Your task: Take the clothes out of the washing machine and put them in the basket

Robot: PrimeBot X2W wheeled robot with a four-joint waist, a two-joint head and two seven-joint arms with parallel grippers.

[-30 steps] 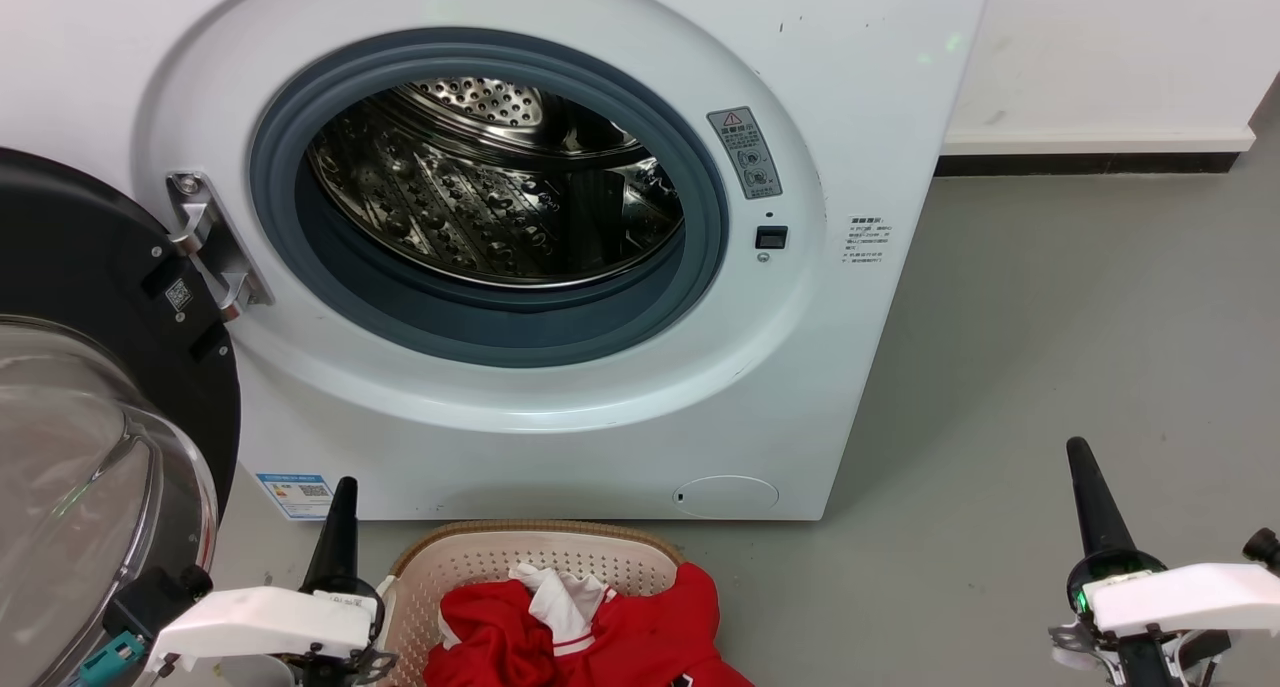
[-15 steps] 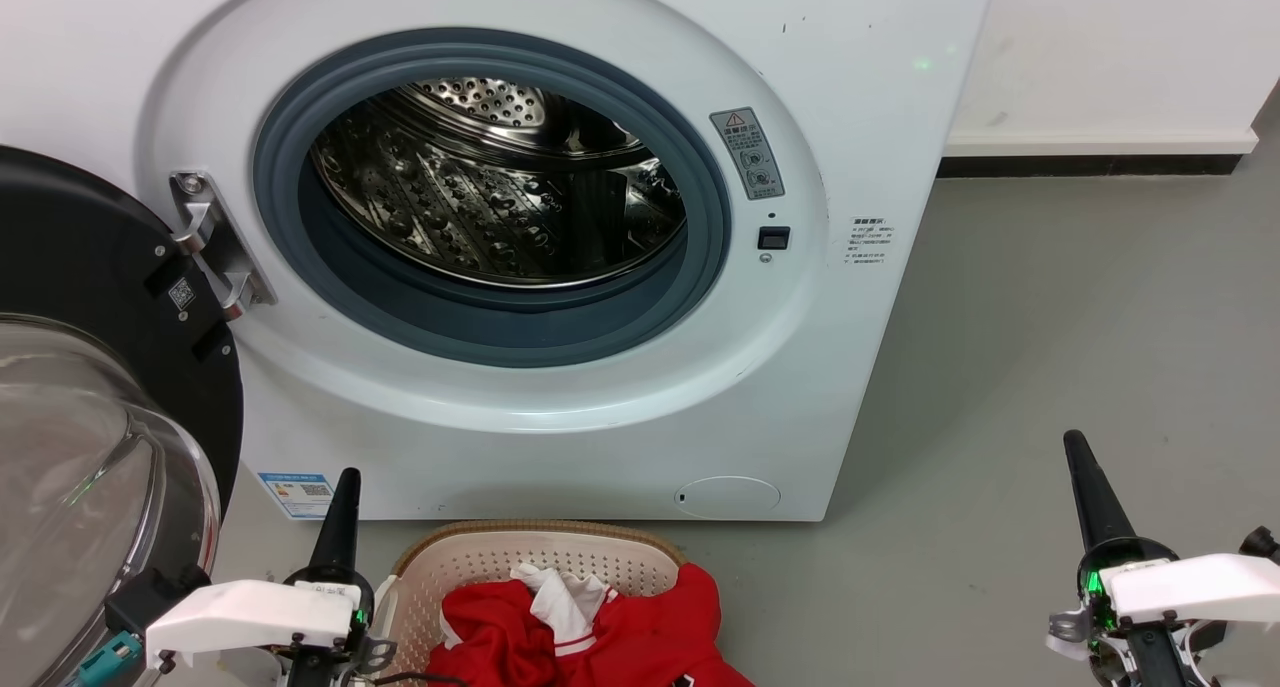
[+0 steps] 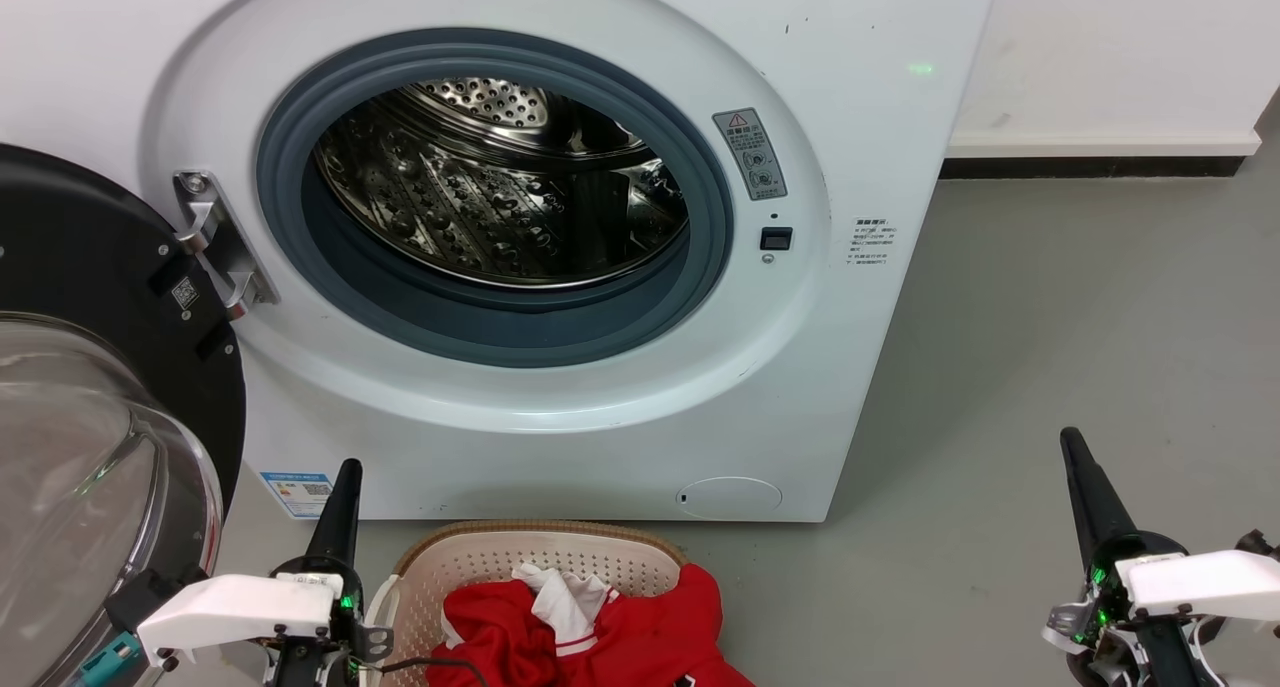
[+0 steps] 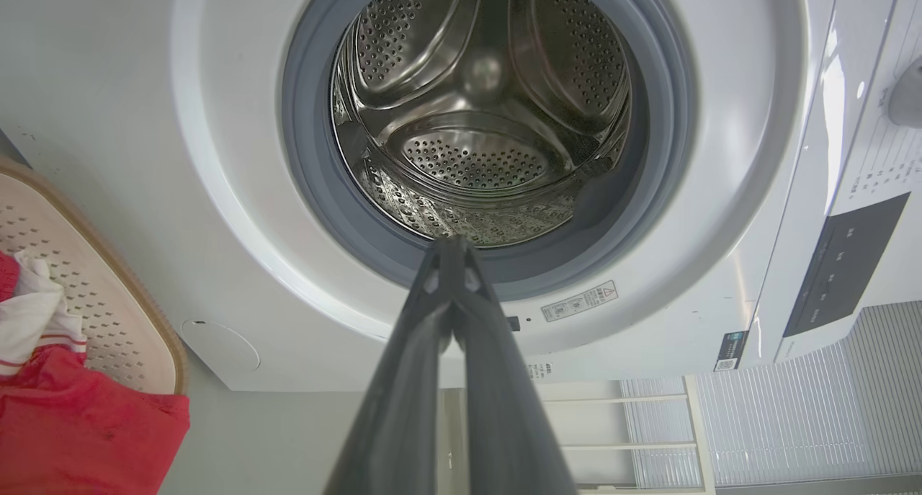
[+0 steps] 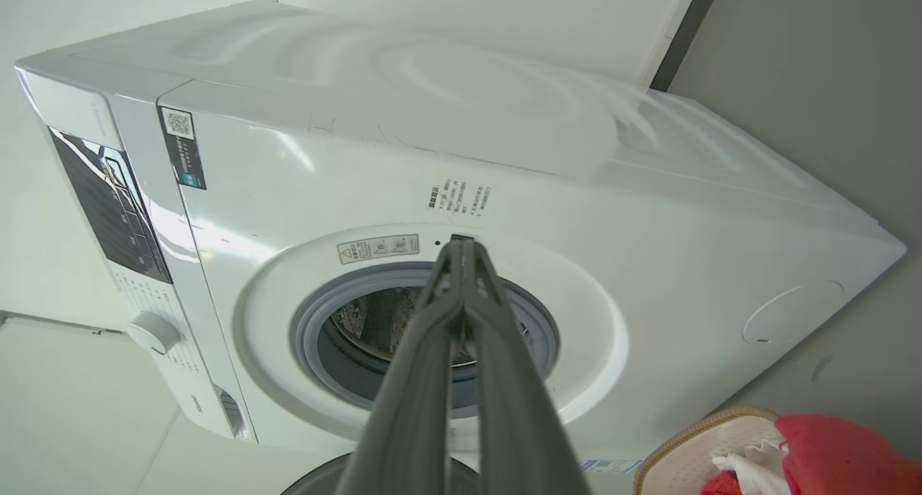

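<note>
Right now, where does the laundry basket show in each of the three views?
Head view: the basket is at bottom centre, in front of the washing machine, holding the red clothes.
Left wrist view: the basket is at the left edge, lower half.
Right wrist view: the basket is in the bottom right corner.
Shared landmark: the round cap low on the machine's front, close to the basket.

Clothes in basket before washer

grey floor, white wall, black skirting strip.
</note>
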